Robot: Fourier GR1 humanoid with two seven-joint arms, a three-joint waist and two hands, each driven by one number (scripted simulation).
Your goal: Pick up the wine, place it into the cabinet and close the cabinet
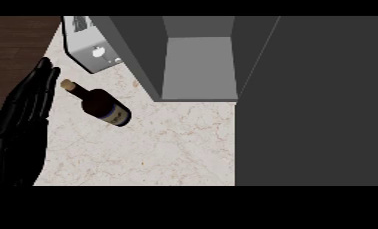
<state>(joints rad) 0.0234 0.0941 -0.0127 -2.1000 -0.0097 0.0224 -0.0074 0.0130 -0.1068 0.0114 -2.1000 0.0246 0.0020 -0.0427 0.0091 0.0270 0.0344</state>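
Observation:
A dark wine bottle (102, 104) with a cork top and a blue label stands on the marble counter (170, 143), left of centre. The grey cabinet (199, 68) sits at the back with its inside open to view and its shelf bare. Its dark door (310, 103) is swung open and fills the right side. My left hand (28, 118) rests open at the left edge, fingers straight and pointing up, a short way left of the bottle and apart from it. My right hand does not show.
A silver toaster (92, 48) stands at the back left, next to the cabinet's left wall. Dark wood (26, 38) shows beyond the counter's left edge.

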